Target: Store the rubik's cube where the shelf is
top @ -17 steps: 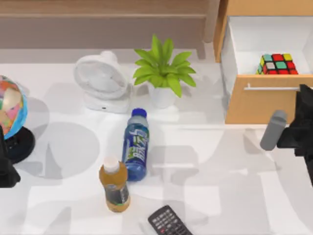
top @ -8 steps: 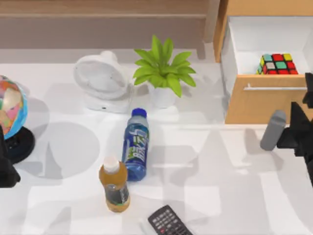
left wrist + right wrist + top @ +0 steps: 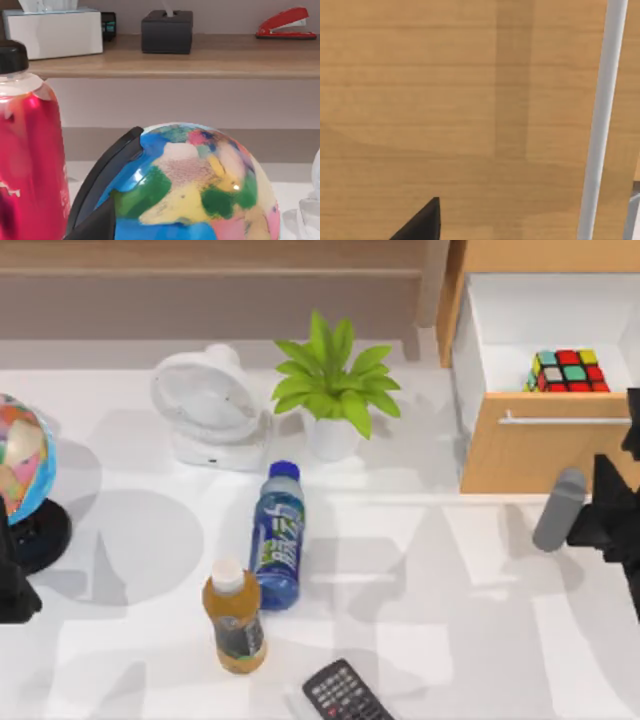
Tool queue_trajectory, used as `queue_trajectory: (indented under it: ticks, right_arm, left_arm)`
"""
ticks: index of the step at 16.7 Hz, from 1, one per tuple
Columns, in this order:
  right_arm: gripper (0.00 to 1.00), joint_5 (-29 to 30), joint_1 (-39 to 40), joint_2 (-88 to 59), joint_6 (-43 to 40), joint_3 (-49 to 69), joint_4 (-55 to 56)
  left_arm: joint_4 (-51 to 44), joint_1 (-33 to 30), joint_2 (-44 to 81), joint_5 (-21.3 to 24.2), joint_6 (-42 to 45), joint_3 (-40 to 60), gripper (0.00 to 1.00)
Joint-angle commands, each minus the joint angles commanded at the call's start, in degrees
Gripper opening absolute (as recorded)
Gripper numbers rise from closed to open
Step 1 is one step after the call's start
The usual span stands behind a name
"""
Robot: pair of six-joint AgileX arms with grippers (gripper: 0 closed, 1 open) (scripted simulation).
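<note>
The rubik's cube [image 3: 566, 371] lies inside the open orange-tan drawer [image 3: 540, 450] at the back right, just behind the drawer's front panel. The shelf [image 3: 200, 270] runs along the back on the left; the left wrist view shows it as a light-brown ledge [image 3: 200, 60]. My right gripper [image 3: 603, 515] hovers at the table's right edge, in front of the drawer front and apart from the cube. The right wrist view looks close onto the drawer front [image 3: 445, 100] and its silver bar handle [image 3: 600, 120]. My left gripper [image 3: 12, 590] is parked at the left edge.
On the table stand a white fan [image 3: 205, 405], a potted plant [image 3: 335, 385], a blue bottle [image 3: 278, 535], an orange-tan bottle [image 3: 233, 618], a remote [image 3: 345, 695] and a globe [image 3: 20, 465]. A grey cylinder [image 3: 558, 510] is part of the right arm. A tissue box [image 3: 55, 30], a black box [image 3: 166, 31] and a red stapler [image 3: 285, 22] occupy the shelf.
The right arm has stayed roughly in place by the drawer front. The cube has stayed in the drawer and the left arm has not moved.
</note>
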State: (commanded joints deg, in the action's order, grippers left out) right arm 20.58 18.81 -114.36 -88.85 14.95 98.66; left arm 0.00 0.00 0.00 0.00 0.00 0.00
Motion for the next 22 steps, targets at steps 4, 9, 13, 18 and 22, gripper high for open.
queue_trajectory:
  ticks: [4, 9, 13, 18, 22]
  right_arm:
    - [1.00, 1.5, 1.4, 0.4, 0.0, -3.4, 2.9]
    - [1.00, 1.5, 1.3, -2.4, 0.0, -3.5, 1.9]
    - [1.00, -1.1, 4.3, 0.7, 3.8, -0.8, -3.2]
    - [1.00, -7.8, 9.9, 7.3, 16.0, 9.5, -22.4]
    - [1.00, -13.0, 11.2, 10.8, 29.2, 23.4, -45.5]
  left_arm:
    - [0.0, 0.0, 0.0, 0.0, 0.0, 0.0, 1.00]
    - [0.0, 0.0, 0.0, 0.0, 0.0, 0.0, 1.00]
    - [0.0, 0.0, 0.0, 0.0, 0.0, 0.0, 1.00]
    - [0.0, 0.0, 0.0, 0.0, 0.0, 0.0, 1.00]
    - [0.0, 0.0, 0.0, 0.0, 0.0, 0.0, 1.00]
